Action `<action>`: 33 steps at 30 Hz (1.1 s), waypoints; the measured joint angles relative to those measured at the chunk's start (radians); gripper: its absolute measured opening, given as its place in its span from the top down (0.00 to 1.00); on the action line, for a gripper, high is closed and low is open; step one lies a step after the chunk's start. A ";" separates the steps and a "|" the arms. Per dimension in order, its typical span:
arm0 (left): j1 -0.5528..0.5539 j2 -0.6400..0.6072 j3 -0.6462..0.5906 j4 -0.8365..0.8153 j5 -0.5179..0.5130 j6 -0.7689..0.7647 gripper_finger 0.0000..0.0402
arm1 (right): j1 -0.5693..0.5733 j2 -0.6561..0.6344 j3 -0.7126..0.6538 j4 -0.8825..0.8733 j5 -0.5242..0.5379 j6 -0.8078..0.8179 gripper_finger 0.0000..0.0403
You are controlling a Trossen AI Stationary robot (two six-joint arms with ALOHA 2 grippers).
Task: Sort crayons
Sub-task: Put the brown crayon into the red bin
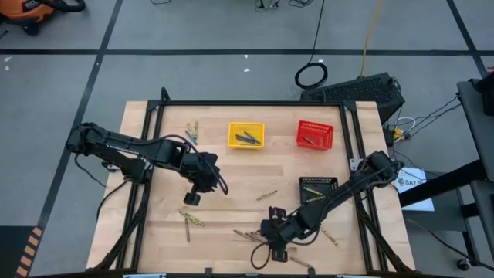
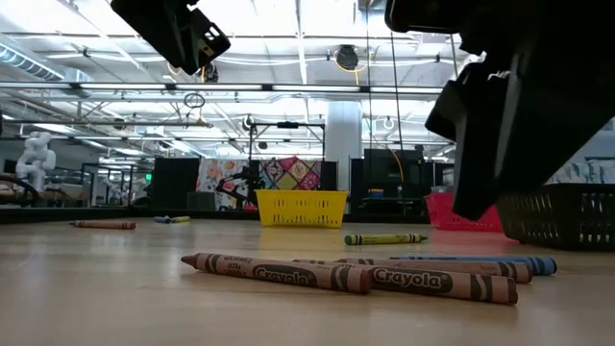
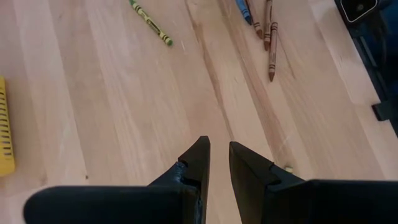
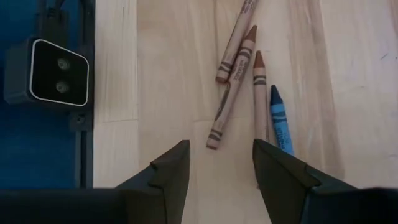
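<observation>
Left gripper (image 1: 193, 198): hangs above bare wood, left of the table's middle; fingers (image 3: 198, 163) parted by a narrow gap, nothing between them.
Left-side crayons (image 1: 189, 222): a few lie on the wood nearer the front edge than the left gripper; another small bunch (image 1: 192, 130) lies at the back, just left of the yellow basket.
Yellow basket (image 1: 246, 135): back centre, with dark crayons lying inside.
Green crayon (image 1: 267, 195): lies alone on the boards between the two grippers; also seen from the left wrist (image 3: 150, 22).
Right gripper (image 1: 272, 232): low over the front edge, jaws part open and empty, fingers (image 4: 172, 169) either side of bare wood.
Front crayons (image 4: 232, 96): three brown ones and a blue one (image 4: 280, 119) lie side by side just ahead of the right gripper, not touching it.
Red basket (image 1: 315, 134): back right, a crayon inside.
Black basket (image 1: 317, 188): right of centre, beside the right arm; at least one yellowish crayon in it.
</observation>
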 joint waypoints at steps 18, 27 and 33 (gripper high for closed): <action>0.000 0.000 0.000 0.001 0.000 -0.007 0.84 | 0.004 0.025 0.000 -0.028 0.030 0.001 0.60; 0.000 0.000 0.000 0.000 -0.001 -0.007 0.84 | 0.004 0.050 0.000 -0.039 0.027 0.001 0.60; 0.000 0.000 0.000 0.001 -0.001 -0.007 0.84 | 0.002 0.050 0.000 -0.040 0.045 -0.002 0.60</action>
